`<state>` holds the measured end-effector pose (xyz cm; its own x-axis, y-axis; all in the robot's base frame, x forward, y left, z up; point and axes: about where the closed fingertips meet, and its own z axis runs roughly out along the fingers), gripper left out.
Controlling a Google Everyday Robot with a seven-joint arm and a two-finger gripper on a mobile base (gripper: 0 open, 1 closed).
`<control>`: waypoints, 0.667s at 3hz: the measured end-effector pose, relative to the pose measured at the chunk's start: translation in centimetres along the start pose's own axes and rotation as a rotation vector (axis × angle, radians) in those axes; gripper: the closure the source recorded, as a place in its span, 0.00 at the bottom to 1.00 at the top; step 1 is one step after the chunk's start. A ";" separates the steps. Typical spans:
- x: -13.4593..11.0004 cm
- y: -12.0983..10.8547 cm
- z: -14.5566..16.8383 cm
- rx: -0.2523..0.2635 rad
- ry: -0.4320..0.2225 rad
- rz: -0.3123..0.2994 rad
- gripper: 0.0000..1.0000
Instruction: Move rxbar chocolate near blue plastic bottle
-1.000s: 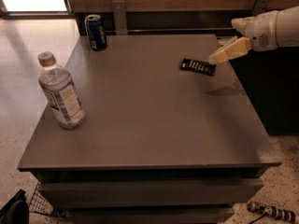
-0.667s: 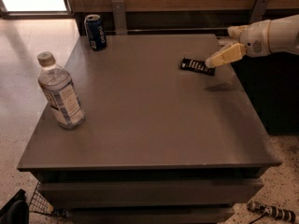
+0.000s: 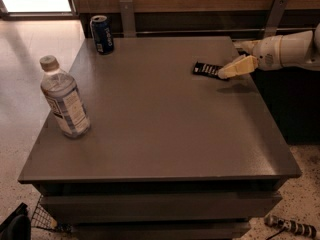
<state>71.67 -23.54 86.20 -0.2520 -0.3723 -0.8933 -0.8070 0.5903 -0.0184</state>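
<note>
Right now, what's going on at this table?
The robot's arm reaches in from the right, and its gripper is down at the right end of the rxbar chocolate, which lies flat near the table's far right side. It is open and does not have hold of the bar. The blue plastic bottle stands upright near the left edge, well apart from the bar. A soda can stands at the far left corner.
</note>
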 end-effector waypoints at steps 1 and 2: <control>1.8 -0.4 1.5 -0.011 -0.007 0.046 0.00; 3.0 -0.2 3.1 -0.045 -0.026 0.076 0.00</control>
<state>72.78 -22.57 82.11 -0.3003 -0.3083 -0.9027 -0.8093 0.5833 0.0700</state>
